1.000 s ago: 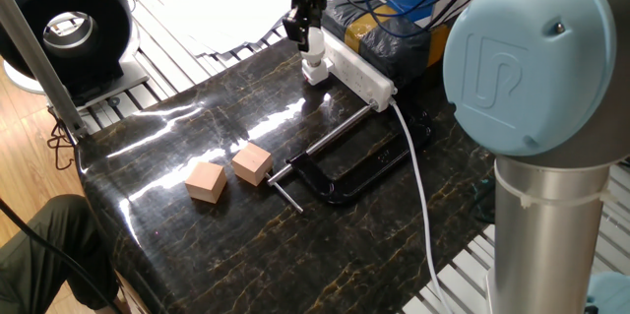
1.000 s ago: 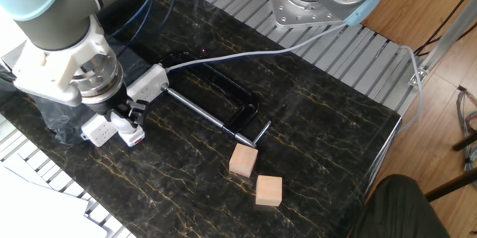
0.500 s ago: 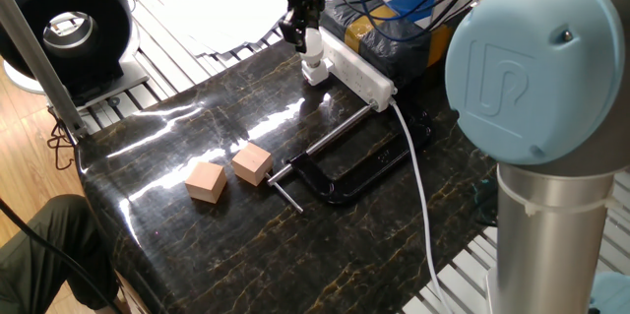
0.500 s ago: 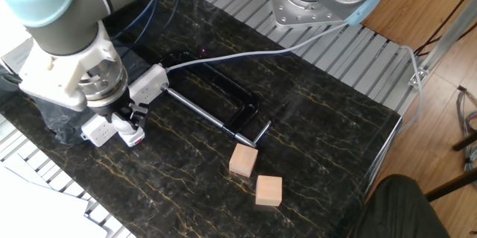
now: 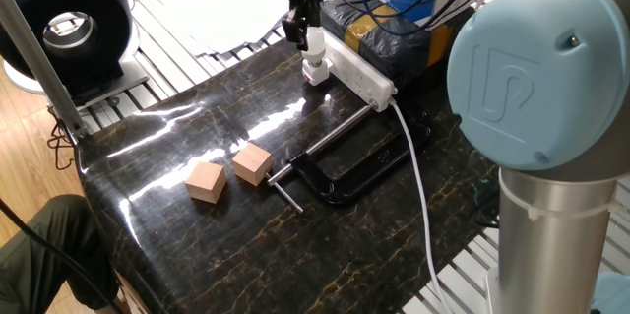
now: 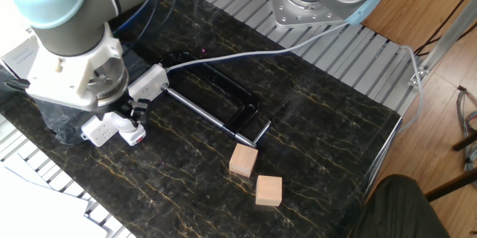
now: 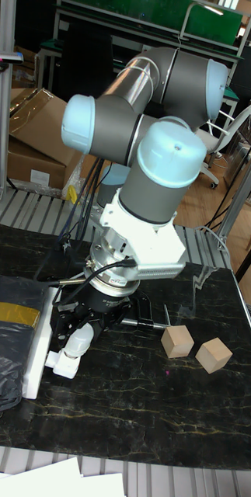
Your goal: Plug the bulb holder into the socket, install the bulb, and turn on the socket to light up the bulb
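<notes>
Between the claw's [image 7: 76, 339] two fingers we held the small white globe-shaped bulb [image 7: 79, 339], pinched firmly, as it had been half a second and a full second earlier. Directly beneath the claw sat the small white cube-shaped bulb holder [image 7: 63, 363], already seated at the near end of the long white power-strip socket [image 5: 356, 68]. Over that second the claw had barely shifted while the arm's large joint housing swung slightly, so we judged the wrist was turning the bulb into the thread. Well off to the claw's right lay a black metal C-clamp [image 6: 223, 102], and farther right two tan wooden cubes [image 6: 244, 160], untouched. Switching on remained.
</notes>
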